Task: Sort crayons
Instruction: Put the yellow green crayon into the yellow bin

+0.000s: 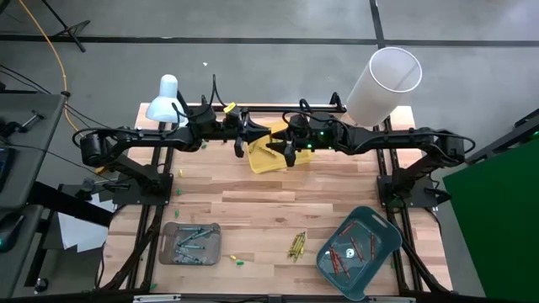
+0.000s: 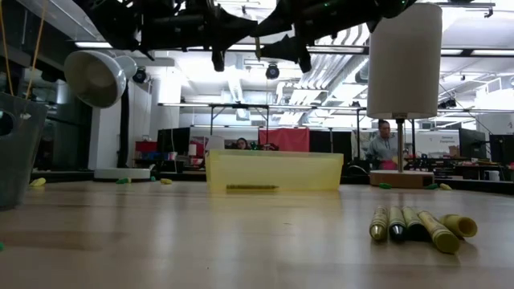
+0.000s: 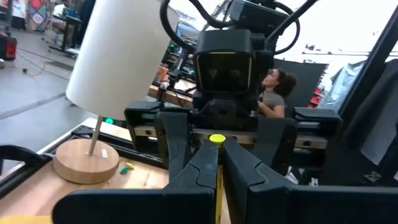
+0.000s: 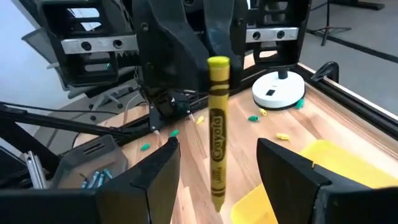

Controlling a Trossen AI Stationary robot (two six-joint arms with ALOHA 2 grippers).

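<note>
Left gripper (image 4: 217, 34) clamped on the top end of a yellow crayon (image 4: 217, 130), held upright above the yellow tray (image 1: 271, 156) at the table's far middle, presumably for a handover or a drop into that tray. Right gripper (image 4: 217, 165) spread wide, fingers flanking the crayon without touching, likely positioned to take it. One crayon already lying in the yellow tray. Loose yellow crayons (image 1: 296, 246) remaining on the near table, between the grey tray (image 1: 190, 243) and teal tray (image 1: 360, 251), still unsorted.
</note>
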